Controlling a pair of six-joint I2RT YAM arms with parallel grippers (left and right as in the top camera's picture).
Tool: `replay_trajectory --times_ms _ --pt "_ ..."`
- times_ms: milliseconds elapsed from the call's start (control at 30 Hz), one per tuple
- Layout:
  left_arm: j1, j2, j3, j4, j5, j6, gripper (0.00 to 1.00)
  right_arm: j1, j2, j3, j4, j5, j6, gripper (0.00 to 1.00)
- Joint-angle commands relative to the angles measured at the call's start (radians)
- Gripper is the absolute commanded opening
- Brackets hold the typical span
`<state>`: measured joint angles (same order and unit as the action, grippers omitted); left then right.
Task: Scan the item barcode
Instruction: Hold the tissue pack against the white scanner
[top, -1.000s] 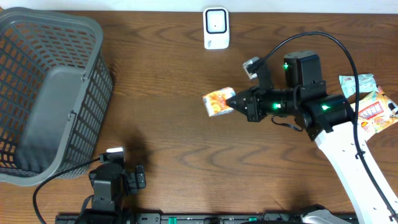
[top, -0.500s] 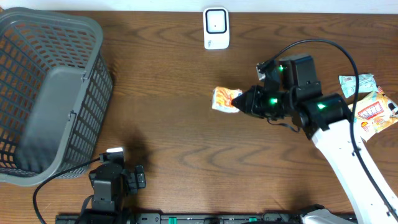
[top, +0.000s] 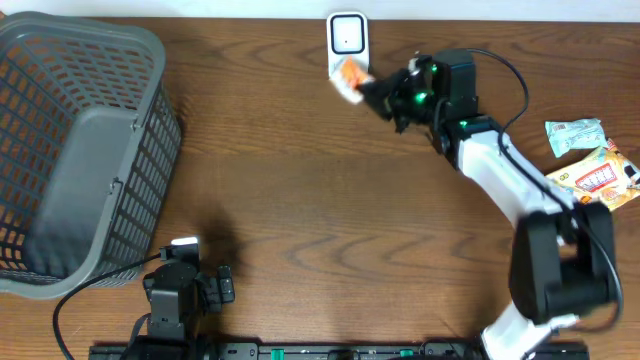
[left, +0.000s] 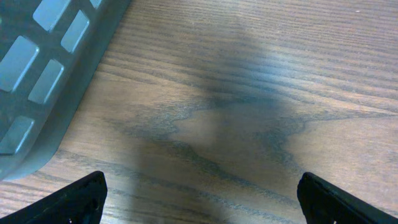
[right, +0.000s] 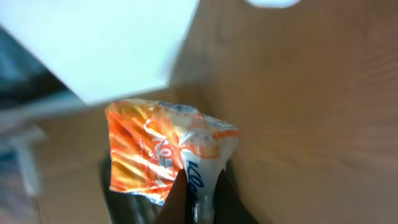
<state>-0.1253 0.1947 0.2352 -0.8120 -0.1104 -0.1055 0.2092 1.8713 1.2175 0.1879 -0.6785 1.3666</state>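
The grey basket (top: 70, 150) at upper left holds nothing. Bottom left, the left claw (left: 202, 199) gapes wide. Top centre, the right claw (top: 372, 88) is clamped on the orange packet (top: 349, 76), carrying it toward the white scanner (top: 347, 35); the scan has not begun.

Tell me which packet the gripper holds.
The orange packet, pinched in the right gripper by the white scanner; the pale green packet and red-yellow packet lie on the table.

The dark wood-grain table (top: 300, 200) bears a grey slatted basket (top: 150, 170) at its left end, a white scanner (top: 346, 35) at the far edge (near the middle), and snack packets (top: 600, 180) lying together at the right edge.
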Motion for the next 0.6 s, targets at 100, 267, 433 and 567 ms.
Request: replay_trajectory --times_ms 100,267,433,567 --pt "0.002 0.000 -0.005 -0.018 -0.005 -0.005 0.98 -0.039 0.208 0.089 0.194 -0.070 0.355 0.01" --pt "0.002 0.000 -0.005 -0.018 -0.005 -0.005 0.98 -0.030 0.386 0.262 0.305 -0.123 0.455 0.01" --pt "0.002 0.000 -0.005 -0.018 -0.005 -0.005 0.98 -0.012 0.502 0.477 0.258 -0.143 0.467 0.01" --pt "0.002 0.000 -0.005 -0.018 -0.005 -0.005 0.98 -0.006 0.533 0.565 0.135 -0.101 0.488 0.01"
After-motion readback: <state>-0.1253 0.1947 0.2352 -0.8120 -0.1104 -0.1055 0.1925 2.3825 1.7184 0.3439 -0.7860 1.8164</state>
